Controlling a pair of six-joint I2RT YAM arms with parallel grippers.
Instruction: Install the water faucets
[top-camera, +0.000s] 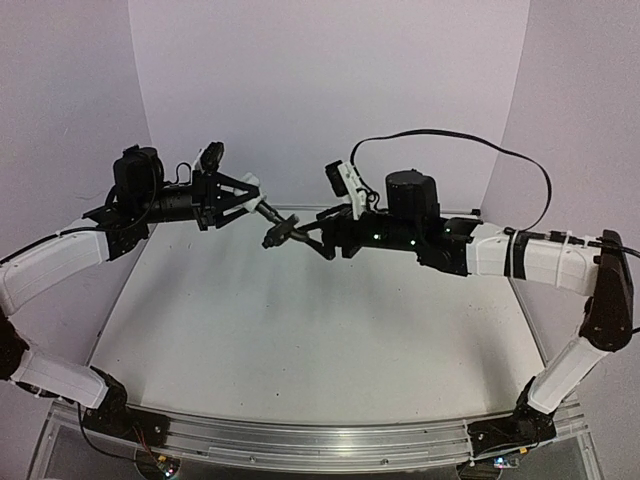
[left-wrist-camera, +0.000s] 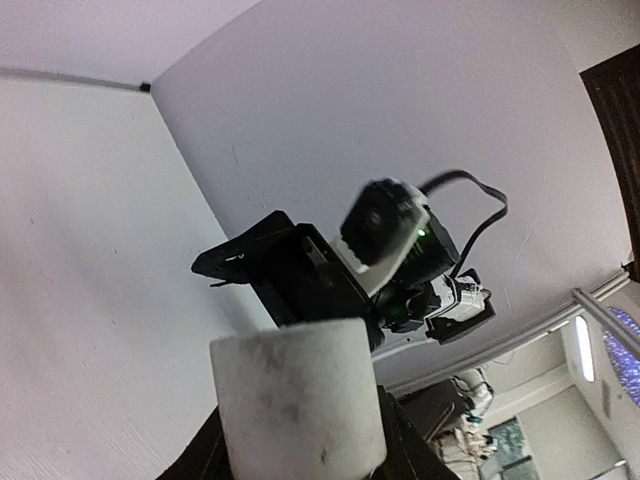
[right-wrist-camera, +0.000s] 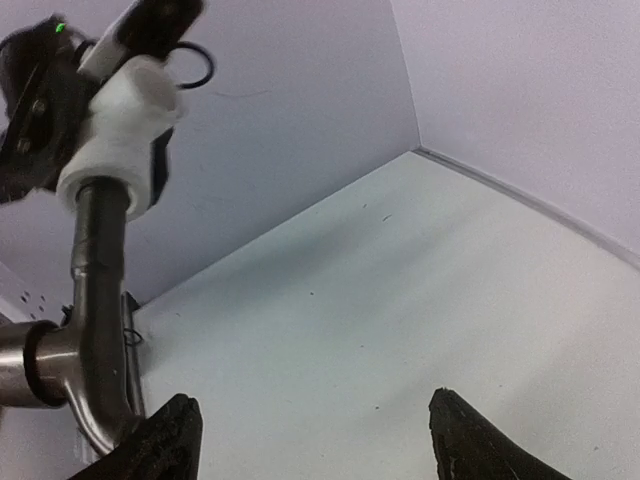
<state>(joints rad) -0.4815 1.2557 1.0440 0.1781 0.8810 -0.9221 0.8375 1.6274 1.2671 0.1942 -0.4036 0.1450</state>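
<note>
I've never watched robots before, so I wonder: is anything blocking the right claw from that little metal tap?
Nothing visible does. The right gripper stands open, with the metal tap close beside one finger. The tap's tube sits in the white fitting that the left gripper holds.

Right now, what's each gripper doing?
Left gripper: closed on the small white cylindrical fitting, dark grey metal tap attached.
Right gripper: open, holding nothing.
</note>
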